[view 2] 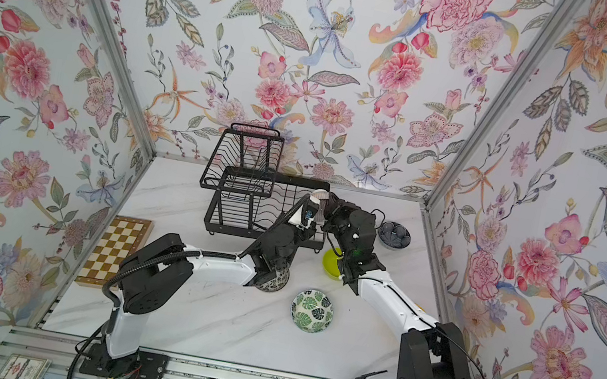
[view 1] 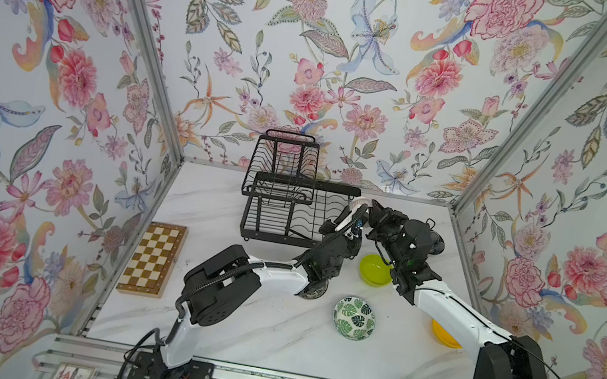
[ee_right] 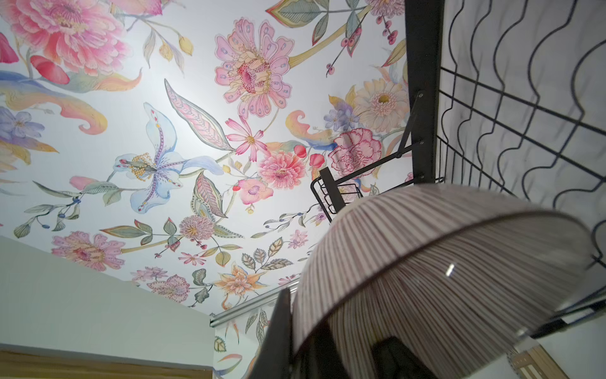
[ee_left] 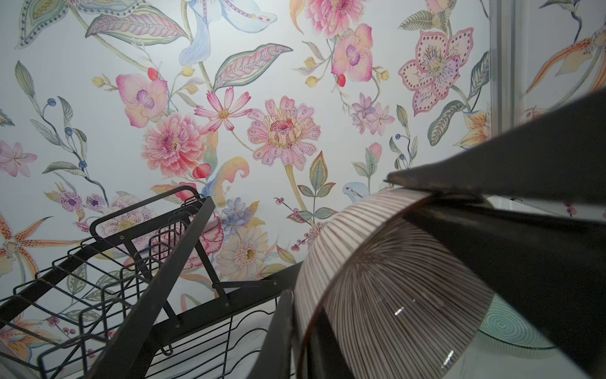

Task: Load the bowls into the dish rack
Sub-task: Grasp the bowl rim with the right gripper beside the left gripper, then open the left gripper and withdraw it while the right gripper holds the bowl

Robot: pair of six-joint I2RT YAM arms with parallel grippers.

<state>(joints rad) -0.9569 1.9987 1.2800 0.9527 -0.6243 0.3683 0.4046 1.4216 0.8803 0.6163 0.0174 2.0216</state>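
Left jaws and right jaws are both closed narrow on the rim of 1 pink ribbed bowl [view 1: 359,202], gripping it from opposite sides at the far right corner of the dish rack [view 1: 307,183]. The bowl is tilted on edge and raised off the worktop [view 1: 247,328]. Whether it hangs over the lower tray or just outside its right edge cannot be told. Both wrist views show the rack's black frame and wavy wires close beside the bowl. The 2 arms converge there, so their wrists crowd the tray's right end, while the tray's wire slots run leftward under the raised upper basket. Just near the wrists sits the lime green bowl [view 1: 376,271], partly under the right arm. The green-leaf bowl [view 1: 354,318] lies nearer, apart from both arms. A black-and-white patterned bowl [view 2: 275,280] peeks from under the left arm and an orange-yellow bowl [view 1: 442,335] from under the right. The dark blue patterned bowl [view 2: 393,234] sits close to the right wall, and a pale celadon bowl [ee_left: 505,328] shows behind the jaws. A chessboard [view 1: 153,259] hugs the left wall. Bare marble spreads near the arm bases.
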